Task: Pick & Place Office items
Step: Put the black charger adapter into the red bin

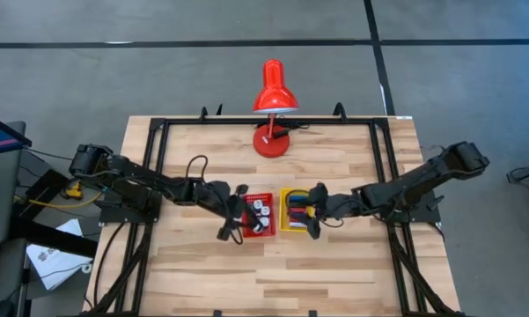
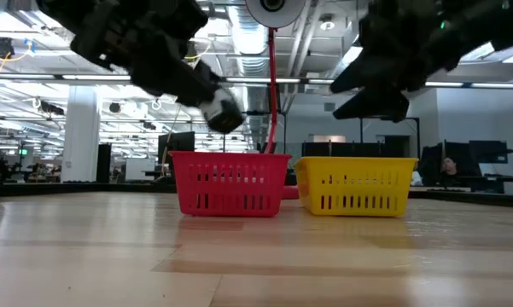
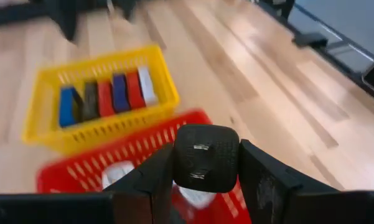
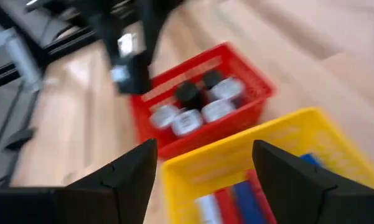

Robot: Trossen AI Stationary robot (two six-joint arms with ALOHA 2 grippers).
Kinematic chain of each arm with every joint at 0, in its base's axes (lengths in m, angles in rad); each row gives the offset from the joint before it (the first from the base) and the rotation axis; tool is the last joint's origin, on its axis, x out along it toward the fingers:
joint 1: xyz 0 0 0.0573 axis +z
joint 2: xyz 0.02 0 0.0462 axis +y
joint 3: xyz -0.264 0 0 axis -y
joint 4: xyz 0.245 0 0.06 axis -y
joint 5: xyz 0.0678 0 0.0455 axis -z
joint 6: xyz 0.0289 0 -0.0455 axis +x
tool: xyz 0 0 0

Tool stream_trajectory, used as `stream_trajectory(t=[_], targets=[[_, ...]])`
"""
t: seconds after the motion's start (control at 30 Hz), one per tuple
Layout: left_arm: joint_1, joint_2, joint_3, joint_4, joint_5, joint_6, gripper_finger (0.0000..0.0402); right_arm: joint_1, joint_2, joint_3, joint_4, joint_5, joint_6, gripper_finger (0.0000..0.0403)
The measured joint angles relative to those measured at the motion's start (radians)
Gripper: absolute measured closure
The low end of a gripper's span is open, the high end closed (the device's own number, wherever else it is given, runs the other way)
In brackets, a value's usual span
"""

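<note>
From overhead the left gripper [image 1: 231,231] hangs beside the red tray [image 1: 258,215]; its wrist view reveals a black knob [image 3: 206,158] clenched between its fingers. The right gripper [image 4: 202,163] gapes empty over the yellow tray [image 4: 286,135].

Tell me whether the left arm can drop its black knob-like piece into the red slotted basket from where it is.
Probably yes: the left gripper holds the black knob-like piece just above the red slotted basket, whose top is open.

Both dark arms reach inward toward the middle of the high view. The left tool [image 3: 206,186] is clamped on a black piece. The right tool [image 4: 205,180] hangs with fingers spread apart.
</note>
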Motion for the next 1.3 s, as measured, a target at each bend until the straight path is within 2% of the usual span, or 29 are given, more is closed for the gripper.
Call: stream_trajectory(t=[0.1, 0.23, 0.53, 0.7, 0.87, 1.3], targets=[[0.0, 0.004, 0.0, -0.045, 0.0, -0.032, 0.0258, -0.011, 0.007, -0.041, 0.076, 0.062, -0.015, 0.0147], [0.001, 0.007, 0.0, -0.085, 0.0, -0.077, 0.0258, -0.029, 0.008, -0.044, 0.091, 0.092, -0.028, 0.0147], [0.046, 0.015, 0.001, -0.109, 0.006, -0.137, 0.0258, -0.038, 0.069, -0.044, 0.17, 0.095, -0.081, 0.0147], [0.067, 0.056, 0.002, -0.092, 0.087, -0.168, 0.0258, -0.038, 0.131, -0.044, 0.204, 0.095, -0.08, 0.0147], [0.074, 0.079, 0.002, -0.089, 0.092, -0.186, 0.0258, -0.038, 0.166, -0.044, 0.211, 0.092, -0.079, 0.0147], [0.073, 0.081, 0.002, -0.09, -0.013, -0.142, 0.0258, -0.038, 0.169, -0.044, 0.254, 0.091, -0.079, 0.0147]])
